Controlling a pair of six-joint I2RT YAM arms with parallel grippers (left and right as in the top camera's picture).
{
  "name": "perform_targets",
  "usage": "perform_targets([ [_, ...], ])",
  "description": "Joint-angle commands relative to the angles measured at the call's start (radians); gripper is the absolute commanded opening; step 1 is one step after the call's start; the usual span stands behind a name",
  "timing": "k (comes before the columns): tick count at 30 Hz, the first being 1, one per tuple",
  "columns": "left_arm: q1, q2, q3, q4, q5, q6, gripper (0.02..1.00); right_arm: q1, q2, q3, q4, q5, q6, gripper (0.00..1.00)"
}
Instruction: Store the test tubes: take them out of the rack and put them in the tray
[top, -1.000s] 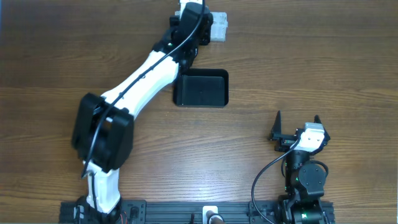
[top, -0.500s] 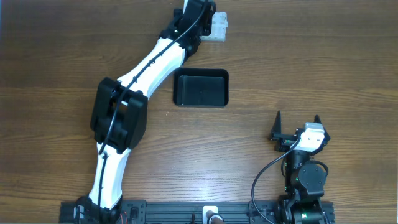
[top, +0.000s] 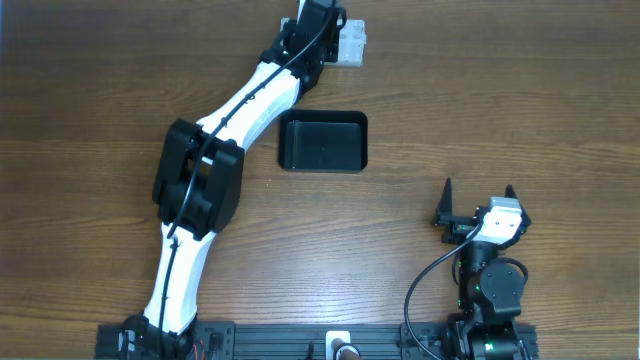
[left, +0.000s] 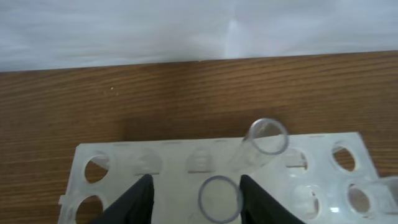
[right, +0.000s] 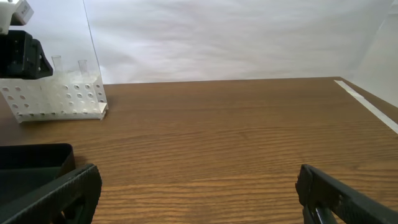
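Test tube (left: 219, 200) upright in the clear rack (left: 171, 155), between the open fingers of the left gripper (left: 196, 186). Left arm stretched far up the wooden table (top: 520, 90), past the black tray (top: 323, 142). Right gripper (top: 479, 195) open, folded back near its base.

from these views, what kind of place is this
Probably a robot test bench set up like a lab: a wood table, a clear rack with tubes, a black tray.

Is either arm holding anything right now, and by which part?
Nothing is held. The left gripper straddles the mouth of a clear test tube in the white perforated rack, jaws open; the right gripper is empty.
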Motion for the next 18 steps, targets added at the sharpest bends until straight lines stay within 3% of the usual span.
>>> perform_targets([
  [1, 0.004, 0.008, 0.028, 0.005, 0.023, 0.008, 0.371, 0.005, -0.007, -0.008, 0.000, -0.005, -0.004, 0.991],
  [10, 0.004, 0.008, 0.028, 0.005, 0.026, 0.008, 0.231, 0.005, -0.007, -0.008, 0.000, -0.005, -0.004, 0.991],
  [18, 0.004, 0.008, 0.028, 0.007, 0.026, 0.008, 0.163, 0.005, -0.007, -0.008, 0.000, -0.005, -0.004, 0.991],
])
